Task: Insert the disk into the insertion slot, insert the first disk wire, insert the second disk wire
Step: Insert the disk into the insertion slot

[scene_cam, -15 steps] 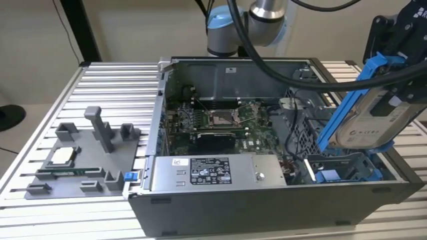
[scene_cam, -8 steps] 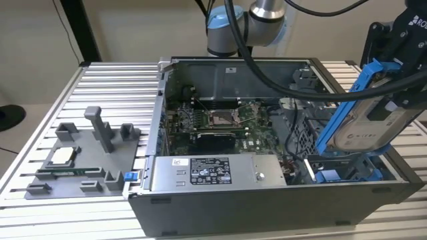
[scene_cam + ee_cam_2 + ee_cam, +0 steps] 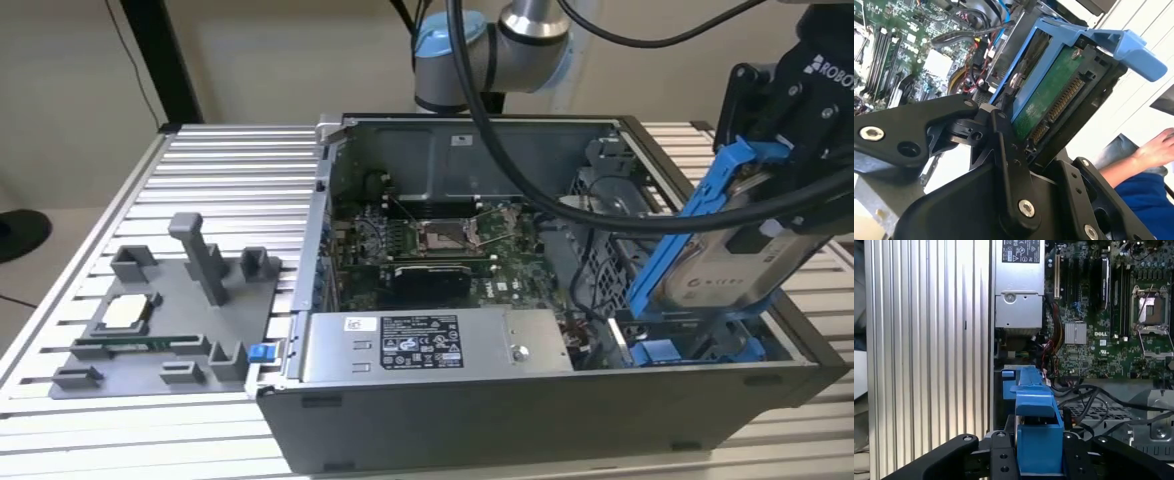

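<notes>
My gripper point(image 3: 767, 165) is shut on the disk point(image 3: 727, 265), a silver-grey drive with a white label in a bright blue carrier frame. The disk hangs steeply tilted over the right front corner of the open computer case. Its lower end reaches down to the insertion slot point(image 3: 687, 348), a grey bay with blue fittings. The second wrist view shows the disk's green board and connector point(image 3: 1054, 95) between the black fingers point(image 3: 1004, 135). In the first wrist view the blue carrier point(image 3: 1036, 430) sits in my gripper point(image 3: 1038, 447). Black cables point(image 3: 587, 215) lie beside the bay; which are disk wires I cannot tell.
A labelled grey power supply box point(image 3: 427, 345) sits at the case front, with the motherboard point(image 3: 441, 240) behind it. A grey fixture tray point(image 3: 160, 320) lies on the slatted table point(image 3: 227, 180) at the exterior view's left. A person's hand point(image 3: 1154, 145) is close by.
</notes>
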`<state>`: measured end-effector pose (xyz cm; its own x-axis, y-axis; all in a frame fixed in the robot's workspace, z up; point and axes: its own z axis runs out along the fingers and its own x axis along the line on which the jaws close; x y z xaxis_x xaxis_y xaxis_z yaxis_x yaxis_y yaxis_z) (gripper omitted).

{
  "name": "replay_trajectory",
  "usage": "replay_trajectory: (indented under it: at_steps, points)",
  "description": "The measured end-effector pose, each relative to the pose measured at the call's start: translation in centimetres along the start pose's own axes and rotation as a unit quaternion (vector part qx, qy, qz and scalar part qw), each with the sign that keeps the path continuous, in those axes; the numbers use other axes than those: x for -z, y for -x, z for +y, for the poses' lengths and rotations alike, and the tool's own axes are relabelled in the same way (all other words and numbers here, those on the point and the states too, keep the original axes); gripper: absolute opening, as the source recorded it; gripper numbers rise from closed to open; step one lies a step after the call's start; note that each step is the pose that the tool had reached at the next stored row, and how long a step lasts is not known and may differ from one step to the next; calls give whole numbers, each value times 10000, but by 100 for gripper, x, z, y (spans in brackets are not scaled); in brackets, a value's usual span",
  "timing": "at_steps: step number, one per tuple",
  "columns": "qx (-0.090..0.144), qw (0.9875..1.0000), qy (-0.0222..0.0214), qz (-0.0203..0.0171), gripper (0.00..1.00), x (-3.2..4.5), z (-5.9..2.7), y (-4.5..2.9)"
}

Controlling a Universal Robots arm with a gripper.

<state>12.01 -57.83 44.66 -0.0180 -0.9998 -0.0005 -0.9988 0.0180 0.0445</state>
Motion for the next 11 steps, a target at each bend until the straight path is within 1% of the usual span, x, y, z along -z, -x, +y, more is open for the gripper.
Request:
replay_trajectory:
  at_steps: [4, 11]
  points:
    - [0, 10000, 0, -16, 0, -45, -20, 0]
    - [0, 10000, 1, -25, 0, -158, -45, 1]
